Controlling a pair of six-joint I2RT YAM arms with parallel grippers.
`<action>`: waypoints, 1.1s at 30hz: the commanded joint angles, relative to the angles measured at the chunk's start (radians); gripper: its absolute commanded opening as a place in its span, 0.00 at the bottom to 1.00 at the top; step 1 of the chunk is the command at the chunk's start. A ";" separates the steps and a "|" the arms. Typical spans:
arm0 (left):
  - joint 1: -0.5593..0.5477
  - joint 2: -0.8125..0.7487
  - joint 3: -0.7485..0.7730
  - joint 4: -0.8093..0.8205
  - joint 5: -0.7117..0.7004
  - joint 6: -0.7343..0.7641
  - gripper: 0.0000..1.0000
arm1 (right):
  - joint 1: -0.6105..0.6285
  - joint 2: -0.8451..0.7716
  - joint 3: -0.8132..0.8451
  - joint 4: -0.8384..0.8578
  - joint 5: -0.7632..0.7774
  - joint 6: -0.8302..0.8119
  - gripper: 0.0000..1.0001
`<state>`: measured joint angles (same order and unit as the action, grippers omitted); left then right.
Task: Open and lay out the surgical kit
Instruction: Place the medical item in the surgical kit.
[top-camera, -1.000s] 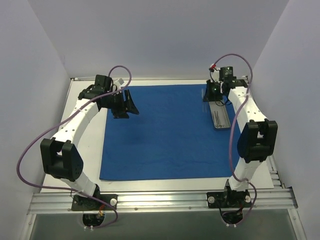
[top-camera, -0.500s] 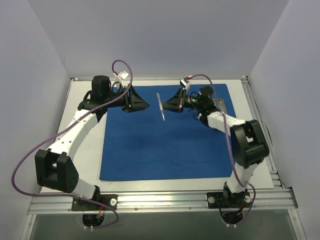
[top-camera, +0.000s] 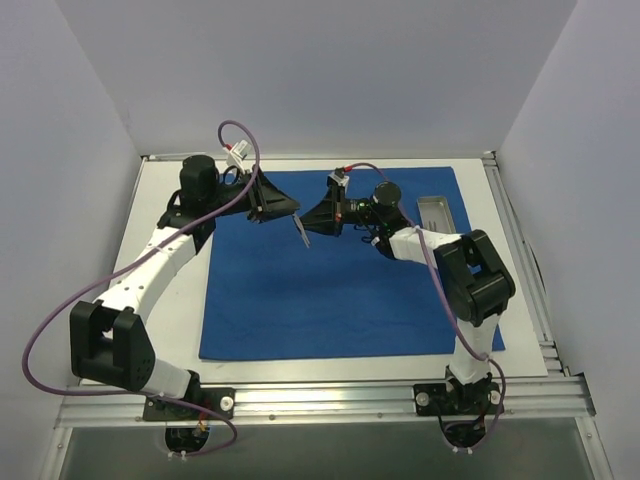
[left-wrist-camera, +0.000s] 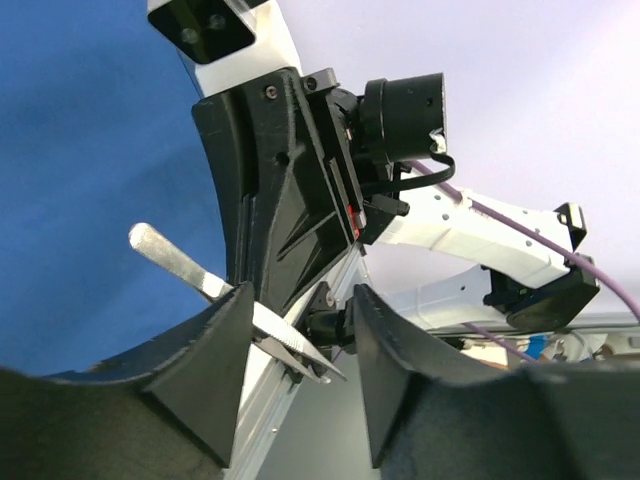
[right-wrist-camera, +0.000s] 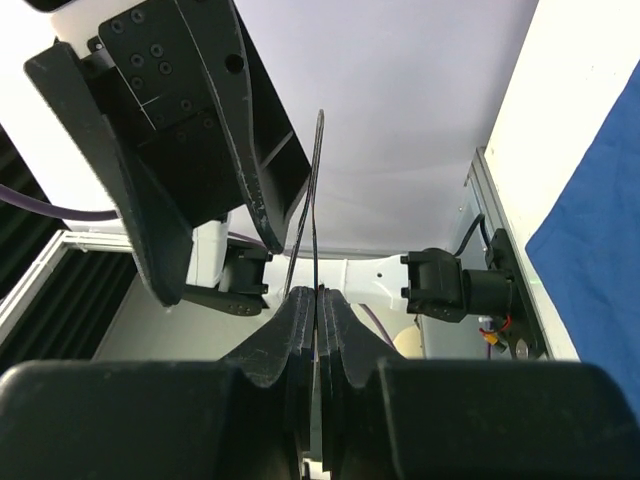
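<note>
Tweezers (left-wrist-camera: 180, 262) handover at 12 o'clock over the blue wrap (top-camera: 340, 300): clamped in the right tool (right-wrist-camera: 317, 292), flanked by the parted left tool (left-wrist-camera: 302, 296), best gripped squarely before release.

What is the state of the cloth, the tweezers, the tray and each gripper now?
blue cloth, spread out flat.
tweezers, held up above the cloth.
right gripper, shut on the tweezers.
left gripper, open, fingers either side of the tweezers.
metal tray, flat on the cloth's far right corner.

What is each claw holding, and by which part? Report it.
Right claw pinches the thin silver tweezers along the shaft, apparently near mid-length. Left claw is open, holding nothing.
</note>
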<state>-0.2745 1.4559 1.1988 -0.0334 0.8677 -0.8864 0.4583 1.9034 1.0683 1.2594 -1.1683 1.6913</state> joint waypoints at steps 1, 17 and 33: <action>0.001 -0.013 -0.015 0.064 -0.024 -0.048 0.51 | -0.007 -0.058 0.028 0.695 -0.039 -0.004 0.00; 0.012 -0.043 0.021 -0.137 -0.141 0.009 0.50 | 0.005 -0.182 0.007 0.196 -0.059 -0.403 0.00; -0.012 -0.006 0.021 0.038 -0.084 -0.074 0.39 | 0.023 -0.126 0.030 0.321 -0.050 -0.306 0.00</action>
<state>-0.2829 1.4513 1.2144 -0.0872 0.7681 -0.9470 0.4732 1.8008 1.0595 1.2617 -1.1957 1.3861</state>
